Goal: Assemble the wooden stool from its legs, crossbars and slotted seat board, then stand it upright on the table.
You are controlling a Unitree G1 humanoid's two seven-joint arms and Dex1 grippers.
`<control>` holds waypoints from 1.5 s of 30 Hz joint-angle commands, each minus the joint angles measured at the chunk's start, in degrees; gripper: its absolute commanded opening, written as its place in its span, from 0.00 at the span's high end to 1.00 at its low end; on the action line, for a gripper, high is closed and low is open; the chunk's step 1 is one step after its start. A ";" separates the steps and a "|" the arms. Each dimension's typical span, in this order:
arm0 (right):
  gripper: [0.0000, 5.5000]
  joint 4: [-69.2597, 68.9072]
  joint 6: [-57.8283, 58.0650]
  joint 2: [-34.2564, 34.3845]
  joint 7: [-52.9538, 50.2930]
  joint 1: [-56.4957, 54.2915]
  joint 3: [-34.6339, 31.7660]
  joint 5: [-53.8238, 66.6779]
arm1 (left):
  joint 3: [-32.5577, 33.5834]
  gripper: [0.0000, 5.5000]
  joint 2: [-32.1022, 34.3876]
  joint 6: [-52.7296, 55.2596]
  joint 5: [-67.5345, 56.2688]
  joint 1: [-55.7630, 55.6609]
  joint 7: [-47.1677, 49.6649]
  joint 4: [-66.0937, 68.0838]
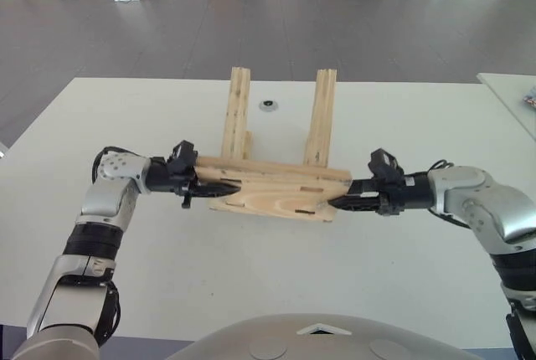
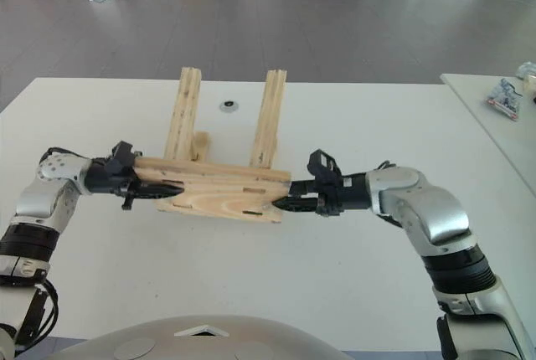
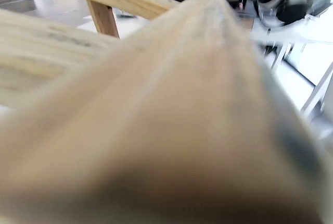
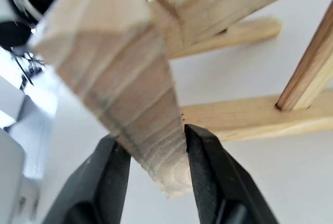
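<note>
The wooden stool lies on its side on the white table [image 1: 126,251], its slotted seat board [image 1: 272,192] standing on edge and facing me. Two legs [image 1: 236,113] [image 1: 322,117] point away from me. My left gripper [image 1: 224,186] is shut on the board's left end; in the left wrist view the wood [image 3: 171,104] is a close blur. My right gripper [image 1: 339,202] is shut on the right end. In the right wrist view the black fingers [image 4: 112,166] clamp the board's corner [image 4: 151,130] from both sides.
A small dark round fitting [image 1: 268,105] sits in the table between the legs. A second table [image 1: 511,92] stands to the right with a packet [image 2: 505,96] on it. Bare table surface lies in front of the stool and on both sides.
</note>
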 commanded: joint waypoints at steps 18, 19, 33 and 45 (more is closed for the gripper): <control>0.72 42.51 5.47 26.52 -61.02 -41.35 -28.82 21.27 | 23.92 0.53 -14.11 21.58 -13.78 -54.51 70.10 48.37; 0.72 43.85 5.66 27.54 -66.39 -40.81 -29.64 20.44 | 26.16 0.53 -13.88 22.14 -16.13 -55.83 73.71 51.92; 0.84 43.36 13.17 32.22 -95.22 -40.20 -37.33 25.89 | 34.43 0.53 -16.44 23.85 -12.19 -54.56 90.84 61.00; 0.78 17.70 -8.06 19.95 -68.15 -2.40 -4.74 -7.35 | 6.61 0.22 -9.05 -1.01 20.39 -8.63 67.53 17.90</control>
